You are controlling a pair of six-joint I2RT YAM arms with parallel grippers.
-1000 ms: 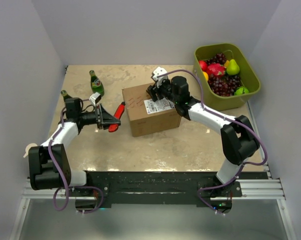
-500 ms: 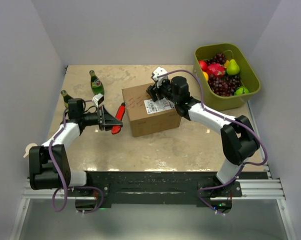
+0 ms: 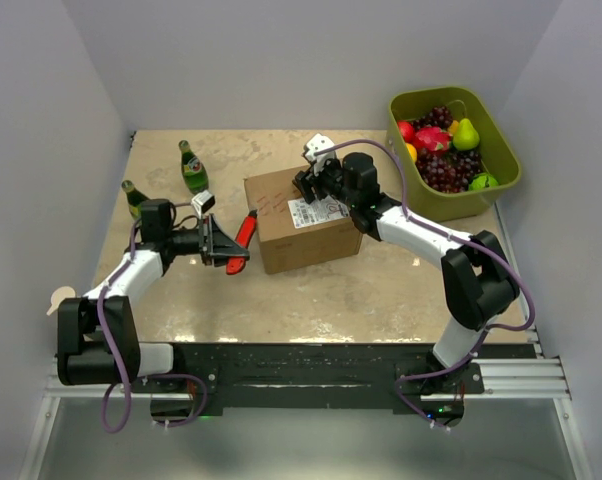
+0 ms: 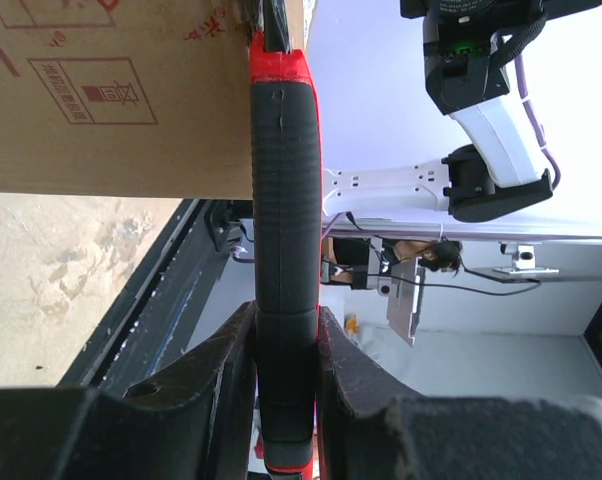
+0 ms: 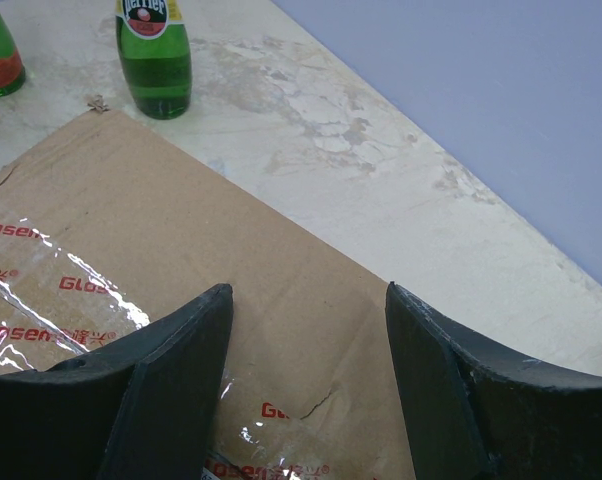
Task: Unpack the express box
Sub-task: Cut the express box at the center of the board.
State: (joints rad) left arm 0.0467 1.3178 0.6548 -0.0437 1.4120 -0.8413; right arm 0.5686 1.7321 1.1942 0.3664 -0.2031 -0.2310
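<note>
The express box (image 3: 303, 238) is a brown carton with a white label (image 3: 317, 211), closed and taped, standing mid-table. My left gripper (image 3: 221, 246) is shut on a red and black utility knife (image 3: 244, 233) just left of the box. In the left wrist view the knife handle (image 4: 285, 240) runs up from between the pads (image 4: 221, 360), and its red head reaches the edge of the box (image 4: 111, 90). My right gripper (image 3: 310, 181) hovers open over the box's far top edge. In the right wrist view its fingers (image 5: 171, 350) straddle bare cardboard and clear tape on the box (image 5: 131, 230).
Two green glass bottles (image 3: 192, 168) (image 3: 133, 197) stand upright at the back left, behind my left arm. An olive-green tub (image 3: 508, 172) of fruit sits at the back right corner. White walls close in three sides.
My left gripper has carried the knife to the right, bringing its red head up to the box's left edge. The right arm has stayed still.
</note>
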